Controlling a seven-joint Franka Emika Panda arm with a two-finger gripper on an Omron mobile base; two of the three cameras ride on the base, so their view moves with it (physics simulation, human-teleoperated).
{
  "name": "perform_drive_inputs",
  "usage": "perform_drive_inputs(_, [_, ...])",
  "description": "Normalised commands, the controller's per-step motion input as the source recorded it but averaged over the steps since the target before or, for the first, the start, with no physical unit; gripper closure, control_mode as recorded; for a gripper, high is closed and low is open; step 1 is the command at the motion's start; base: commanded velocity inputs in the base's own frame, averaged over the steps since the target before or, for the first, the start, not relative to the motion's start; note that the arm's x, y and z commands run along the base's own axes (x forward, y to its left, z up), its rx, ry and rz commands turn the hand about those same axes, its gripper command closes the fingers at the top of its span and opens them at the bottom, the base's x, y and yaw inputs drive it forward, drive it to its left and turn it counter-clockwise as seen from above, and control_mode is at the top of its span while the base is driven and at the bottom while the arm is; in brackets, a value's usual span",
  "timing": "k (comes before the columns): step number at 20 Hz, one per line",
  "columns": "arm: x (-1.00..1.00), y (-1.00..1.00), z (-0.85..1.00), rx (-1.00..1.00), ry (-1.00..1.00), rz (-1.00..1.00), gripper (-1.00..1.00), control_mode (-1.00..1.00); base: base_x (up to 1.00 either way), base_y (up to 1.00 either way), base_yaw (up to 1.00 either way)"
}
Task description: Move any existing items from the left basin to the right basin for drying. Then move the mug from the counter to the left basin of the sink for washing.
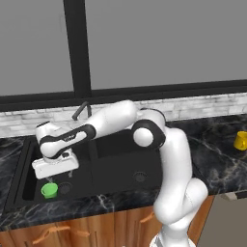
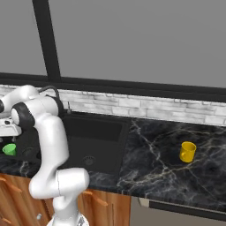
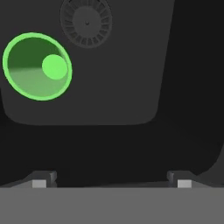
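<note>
The bright green cup [image 1: 49,190] stands upright in the left basin [image 1: 81,181] of the black sink, near its front. My gripper [image 1: 58,175] hangs a little above the basin, just behind and to the right of the cup, pointing down, open and holding nothing. In the hand view the cup [image 3: 37,66] sits at the upper left, off to the side of my wide-apart fingertips [image 3: 39,182], beside the round drain [image 3: 86,19]. The yellow mug [image 1: 241,140] stands on the black marble counter [image 1: 217,161] far to the right. The right basin [image 1: 120,166] holds nothing.
A dark curved faucet [image 1: 81,110] rises behind the sink's divider, close behind my forearm. A white brick backsplash [image 2: 132,106] and a window run along the back. Wooden cabinets [image 1: 72,231] sit below the counter.
</note>
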Motion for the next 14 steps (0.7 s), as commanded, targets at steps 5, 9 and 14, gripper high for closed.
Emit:
perform_drive_inputs(5, [0.15, 0.1, -0.18, 0.0, 0.04, -0.04, -1.0, -1.0, 0.0, 0.0, 0.0])
perform_drive_inputs(9, [0.12, 0.06, -0.16, 0.0, 0.03, -0.04, -1.0, -1.0, 0.0, 0.0, 0.0])
perform_drive_inputs(14, [0.14, 0.07, -0.16, 0.0, 0.02, -0.05, -1.0, -1.0, 0.0, 0.0, 0.0])
